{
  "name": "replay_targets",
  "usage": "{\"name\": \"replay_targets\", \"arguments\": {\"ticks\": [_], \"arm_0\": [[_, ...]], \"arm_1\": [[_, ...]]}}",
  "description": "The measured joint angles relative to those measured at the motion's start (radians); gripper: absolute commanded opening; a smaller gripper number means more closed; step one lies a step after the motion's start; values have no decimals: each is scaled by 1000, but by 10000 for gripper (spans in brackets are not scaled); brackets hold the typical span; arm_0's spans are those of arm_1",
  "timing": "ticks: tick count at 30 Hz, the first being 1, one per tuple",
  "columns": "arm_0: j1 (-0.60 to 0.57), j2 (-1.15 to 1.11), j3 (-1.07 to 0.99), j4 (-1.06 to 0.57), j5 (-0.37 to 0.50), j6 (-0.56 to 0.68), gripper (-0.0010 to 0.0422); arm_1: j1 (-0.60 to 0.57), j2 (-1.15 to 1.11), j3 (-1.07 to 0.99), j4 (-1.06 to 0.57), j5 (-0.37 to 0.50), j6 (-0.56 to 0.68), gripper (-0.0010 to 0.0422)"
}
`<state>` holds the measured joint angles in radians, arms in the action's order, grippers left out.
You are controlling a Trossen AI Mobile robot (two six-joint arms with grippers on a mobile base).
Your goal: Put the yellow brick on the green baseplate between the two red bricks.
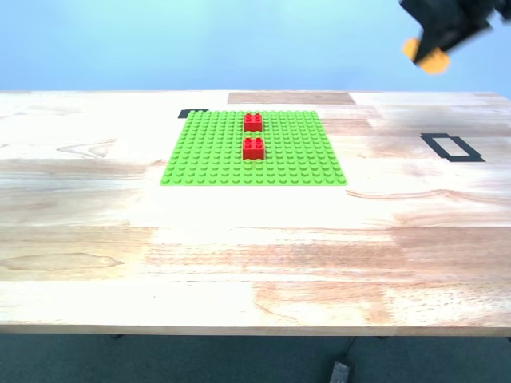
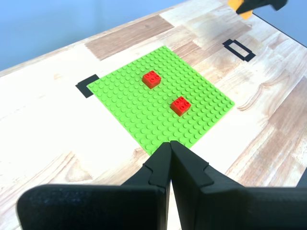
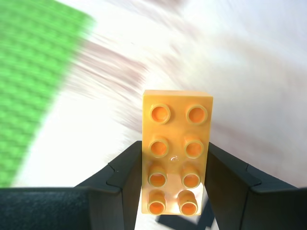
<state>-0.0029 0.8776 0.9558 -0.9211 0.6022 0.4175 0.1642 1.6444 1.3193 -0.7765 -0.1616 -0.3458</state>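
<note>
The green baseplate [image 1: 254, 148] lies flat on the wooden table, toward the far side. The two red bricks [image 1: 253, 122] [image 1: 254, 148] stand on it in a line with a short gap between them; they also show in the first wrist view [image 2: 151, 79] [image 2: 181, 106]. My second gripper [image 1: 431, 49] is shut on the yellow brick [image 3: 175, 152] and holds it high above the table at the exterior view's upper right. The yellow brick also shows in the exterior view [image 1: 428, 56]. My first gripper [image 2: 171, 146] is shut and empty, above the table near the baseplate's edge [image 2: 163, 103].
A black tape rectangle [image 1: 452, 147] marks the table at the exterior view's right. A black tape piece [image 1: 192, 113] sits at the baseplate's far corner. A darker wood patch [image 1: 291, 98] lies behind the baseplate. A cable [image 1: 342, 369] hangs below the table's front edge.
</note>
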Motion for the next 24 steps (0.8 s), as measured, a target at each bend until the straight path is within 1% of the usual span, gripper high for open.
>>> {"name": "replay_targets", "arguments": {"ticks": [3,8,9,12,13,18,24], "arm_0": [[0,0,0,5,0,-2,0],[0,0,0,-19,0,-2,0],[0,0,0,-20,0,-2,0],[0,-3,0,-22,0,-2,0],[0,-5,0,-22,0,-2,0],[0,-14,0,-22,0,-2,0],[0,-17,0,-23,0,-2,0]], "arm_1": [[107,-12,59,-10,0,-69,8],[309,13,150,-32,18,-238,7],[345,29,167,-37,42,-266,7],[443,97,220,-46,152,-340,7],[466,119,235,-52,169,-367,7],[543,238,323,-61,174,-451,7],[576,384,423,-93,170,-526,7]]}}
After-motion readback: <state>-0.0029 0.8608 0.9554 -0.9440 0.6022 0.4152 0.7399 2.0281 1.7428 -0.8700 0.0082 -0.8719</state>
